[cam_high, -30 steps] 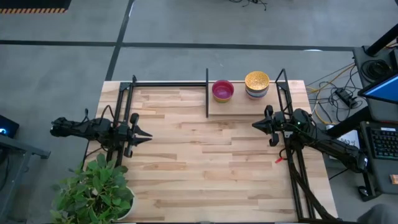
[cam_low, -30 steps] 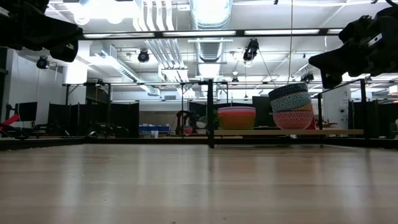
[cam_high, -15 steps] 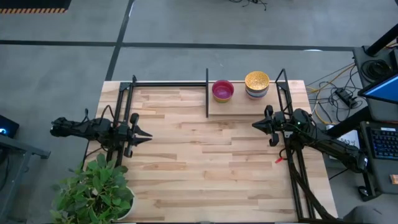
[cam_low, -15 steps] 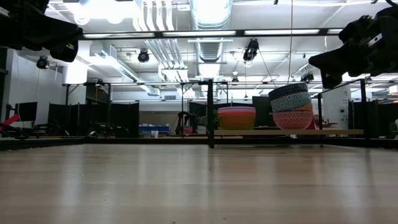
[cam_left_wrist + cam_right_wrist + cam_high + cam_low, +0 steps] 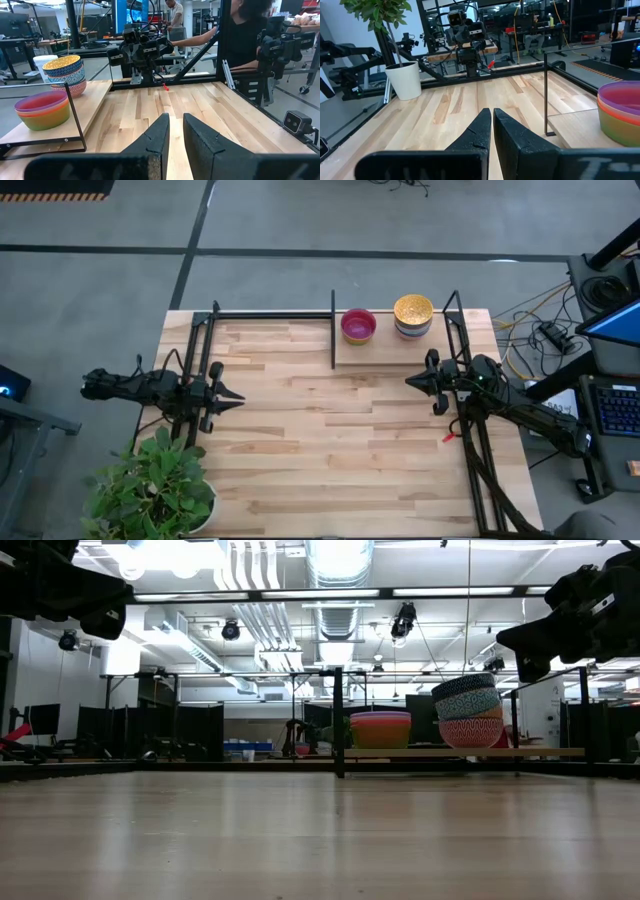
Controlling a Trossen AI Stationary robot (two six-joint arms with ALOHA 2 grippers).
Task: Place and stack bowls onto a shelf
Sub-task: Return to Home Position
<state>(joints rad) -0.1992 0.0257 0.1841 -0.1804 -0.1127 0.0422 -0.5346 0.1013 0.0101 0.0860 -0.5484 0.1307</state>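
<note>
Bowls: all in view sit on the shelf, in two stacks.
- Plain-coloured stack of small round bowls [image 5: 358,326], purple on top, upper centre of the high view. The low view shows orange and green bands beneath.
- Patterned stack of small round bowls [image 5: 413,315], gold-patterned on top, just right of the first. The low view shows blue and orange-red patterned sides below. It leans slightly but is seated.
- Exact count per stack cannot be read.
- Small raised light-wood shelf with thin black posts [image 5: 385,352] stands at the upper edge of the pale plank desk [image 5: 330,440], right of centre.
- No loose bowl shows on the desk in any view.

Arms:
- Left end effector [image 5: 236,397] hangs at the left-centre of the high view, well apart from the shelf. Its fingers are narrow with a slim gap, holding nothing.
- Right end effector [image 5: 408,381] hangs right of centre, just below the shelf and clear of it. Its fingers are nearly touching, also holding nothing.
- Green potted plant in a white pot [image 5: 150,492] stands in the lower left corner, untouched.

Judgement: placing and stacking look complete. Nothing seems left to do; both arms are at rest.
</note>
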